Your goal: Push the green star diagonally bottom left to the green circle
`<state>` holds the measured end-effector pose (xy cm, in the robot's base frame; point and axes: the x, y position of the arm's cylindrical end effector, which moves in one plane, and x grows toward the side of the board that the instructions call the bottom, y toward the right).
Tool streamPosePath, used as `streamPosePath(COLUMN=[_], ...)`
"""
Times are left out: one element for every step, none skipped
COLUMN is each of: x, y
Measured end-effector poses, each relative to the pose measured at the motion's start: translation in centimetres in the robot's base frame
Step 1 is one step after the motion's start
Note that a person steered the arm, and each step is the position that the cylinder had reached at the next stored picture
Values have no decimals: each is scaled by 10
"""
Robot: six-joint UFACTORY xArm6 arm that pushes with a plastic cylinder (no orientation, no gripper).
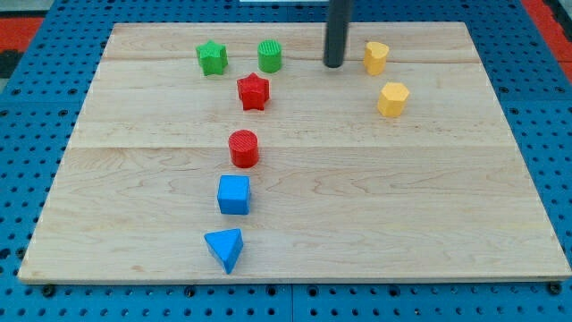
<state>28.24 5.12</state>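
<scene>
The green star (212,58) lies near the view's top left on the wooden board (429,197). The green circle (270,55) stands just to its right, a small gap between them. My tip (333,65) rests on the board to the right of the green circle, well apart from it and farther still from the green star. It touches no block.
A red star (254,91) lies just below the green circle. Below it in a column are a red circle (243,148), a blue cube (234,194) and a blue triangle (225,249). Two yellow blocks (376,57) (392,98) sit right of my tip.
</scene>
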Motion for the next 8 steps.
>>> streamPosePath(x=[17,13,-24,-62,-62,-39,-18,-16], y=[-4,-18,-13,-34,-107,-119,-109,-114])
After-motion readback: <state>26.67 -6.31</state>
